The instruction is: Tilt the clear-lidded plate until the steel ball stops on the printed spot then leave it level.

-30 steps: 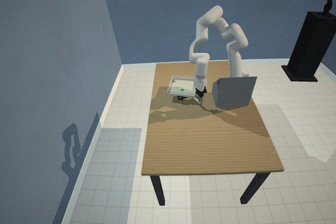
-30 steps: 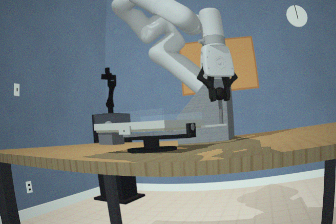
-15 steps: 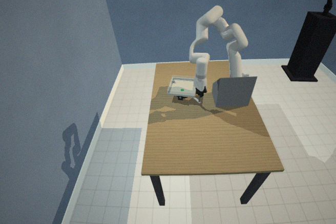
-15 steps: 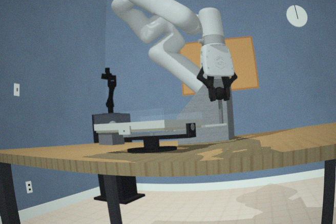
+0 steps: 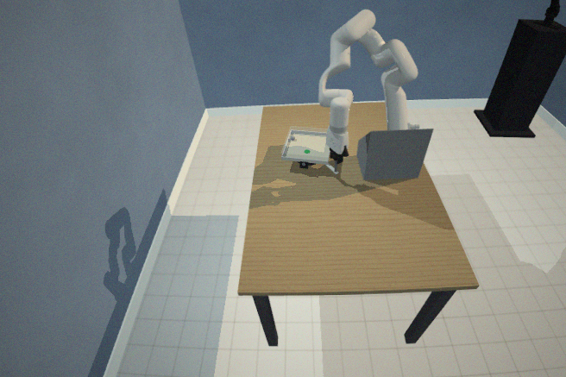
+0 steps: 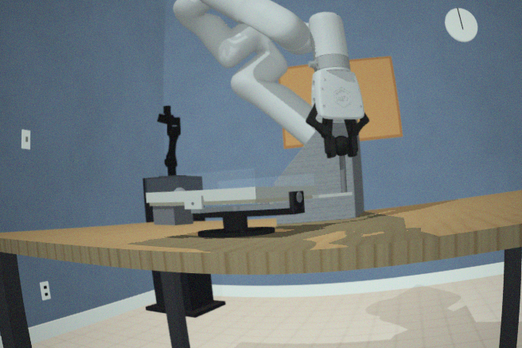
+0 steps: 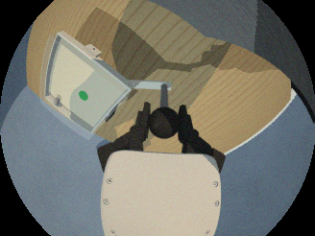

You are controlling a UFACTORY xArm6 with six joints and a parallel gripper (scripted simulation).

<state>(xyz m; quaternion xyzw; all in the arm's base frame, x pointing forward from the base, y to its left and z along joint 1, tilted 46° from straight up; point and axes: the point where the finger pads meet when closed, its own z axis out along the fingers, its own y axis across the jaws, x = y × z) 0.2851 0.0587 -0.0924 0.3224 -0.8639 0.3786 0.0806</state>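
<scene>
Wood-grain table (image 5: 347, 244) | square white plate (image 5: 315, 139) | pincer (image 6: 342, 144) clamps round dark knob (image 7: 165, 122)

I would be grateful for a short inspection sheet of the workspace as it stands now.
Surface: wooden table, partly shadowed.
Job's things: clear-lidded plate on a black pivot stand, near level; green spot printed inside; ball visible off the spot.
Clutter: grey block beside the plate.
Grippers: gripper shut on a black knob topping the plate's upright handle rod.
Cables: nothing seen.
Surroundings: blue walls, tiled floor, black pedestal.
</scene>
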